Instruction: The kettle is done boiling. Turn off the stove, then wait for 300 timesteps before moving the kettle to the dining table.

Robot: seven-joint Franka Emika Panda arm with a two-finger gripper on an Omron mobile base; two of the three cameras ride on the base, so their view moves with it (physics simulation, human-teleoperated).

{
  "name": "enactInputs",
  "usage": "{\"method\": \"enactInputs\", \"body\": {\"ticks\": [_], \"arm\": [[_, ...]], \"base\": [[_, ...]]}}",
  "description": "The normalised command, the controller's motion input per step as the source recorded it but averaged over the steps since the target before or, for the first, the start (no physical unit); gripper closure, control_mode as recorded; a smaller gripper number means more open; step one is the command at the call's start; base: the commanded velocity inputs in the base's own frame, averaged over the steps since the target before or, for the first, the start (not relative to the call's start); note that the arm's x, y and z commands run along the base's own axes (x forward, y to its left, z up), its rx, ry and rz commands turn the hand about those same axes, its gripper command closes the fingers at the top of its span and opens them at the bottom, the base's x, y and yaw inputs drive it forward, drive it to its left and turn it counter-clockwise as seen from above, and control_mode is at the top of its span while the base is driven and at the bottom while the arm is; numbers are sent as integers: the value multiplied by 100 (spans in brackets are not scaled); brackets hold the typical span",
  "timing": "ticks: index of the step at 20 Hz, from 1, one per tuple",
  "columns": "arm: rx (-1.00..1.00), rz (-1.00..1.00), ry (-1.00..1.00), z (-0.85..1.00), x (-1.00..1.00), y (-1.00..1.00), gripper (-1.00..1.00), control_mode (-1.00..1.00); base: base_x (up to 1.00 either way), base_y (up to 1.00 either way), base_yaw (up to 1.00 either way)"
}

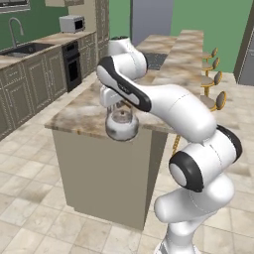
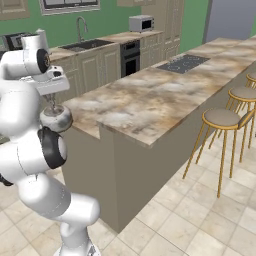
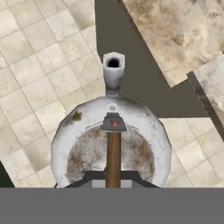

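Kettle (image 1: 121,124) in closed end effector (image 1: 119,106); contents hidden

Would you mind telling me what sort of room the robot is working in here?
A home kitchen, rendered rather than real: a sink with a tall faucet set in the back counter, a microwave, a wall oven, and a marble island with a cooktop and bar stools.

One kettle (image 1: 121,124) hangs just off the near corner of the island tabletop (image 1: 84,111). One stove (image 2: 182,63) sits midway along the island. Four round stools (image 1: 213,101) line the island's raised side. Beyond the island along the wall stand one microwave (image 1: 72,23), one wall oven (image 1: 72,64), and one sink (image 1: 27,48) with one faucet (image 1: 15,27).
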Motion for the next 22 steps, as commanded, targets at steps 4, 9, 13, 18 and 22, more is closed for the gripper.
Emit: {"method": "enactInputs", "body": {"ticks": [4,9,13,18,22], "arm": [[0,-12,-5,22,9,-35,100,-100],[0,-12,-5,20,7,-33,100,-100],[0,-12,-5,18,7,-32,100,-100],[0,-11,-5,12,4,-30,100,-100],[0,-12,-4,6,2,-34,100,-100]], "base": [[0,0,0],[0,0,0],[0,0,0],[0,0,0],[0,0,0]]}}
